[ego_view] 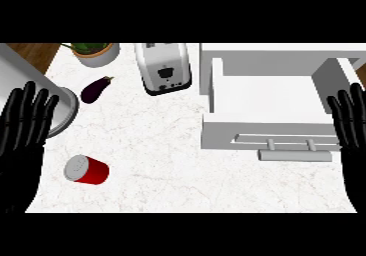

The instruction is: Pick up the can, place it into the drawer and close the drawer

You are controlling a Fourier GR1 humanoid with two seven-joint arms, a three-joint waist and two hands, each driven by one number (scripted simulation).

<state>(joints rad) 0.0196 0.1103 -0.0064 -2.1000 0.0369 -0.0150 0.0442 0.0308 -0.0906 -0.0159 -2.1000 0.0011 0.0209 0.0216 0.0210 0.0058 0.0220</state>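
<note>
Standing upright near the left hand [17, 147], the can [86, 170]; that hand and the right hand [356, 150] straight-fingered, empty.

Glossy red can [87, 170], marble counter [164, 150]

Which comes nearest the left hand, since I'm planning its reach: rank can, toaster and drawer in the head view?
1. Can, low, just right of the left hand.
2. Toaster, top centre.
3. Drawer, open, at the right.

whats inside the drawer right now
Nothing shows inside the drawer: only its bare white floor. The can stands outside it, on the counter at the left. The right hand covers the drawer's right front corner.
</note>
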